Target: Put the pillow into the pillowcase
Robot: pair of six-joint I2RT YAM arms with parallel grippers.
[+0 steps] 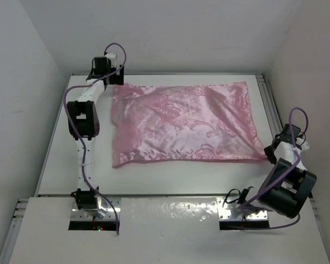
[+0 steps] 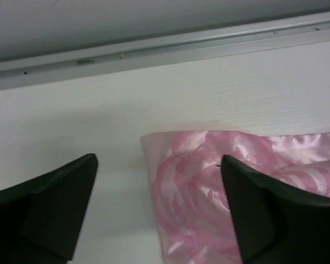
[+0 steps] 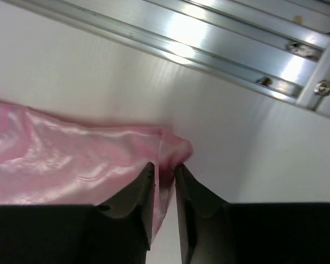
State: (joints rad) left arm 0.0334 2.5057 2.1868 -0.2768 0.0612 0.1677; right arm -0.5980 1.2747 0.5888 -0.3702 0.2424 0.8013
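pillowcase (image 1: 187, 124) spread mid-table (image 1: 154, 181), looks flat; pillow not visible; right gripper (image 3: 165, 168) clamped on near-right corner; left gripper (image 2: 159, 159) jaws apart at far-left corner; satin light, floppy, slippery; pinch corners or hem firmly

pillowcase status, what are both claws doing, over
Left claw open over pillowcase far-left corner. Right claw shut on its near-right corner. Pillow not visible; nothing blocking.

Arms (image 1: 80, 160): white links, black joints, purple cables (image 1: 298, 109), silver base plates (image 1: 113, 209); matte black pincer fingers (image 2: 49, 203).
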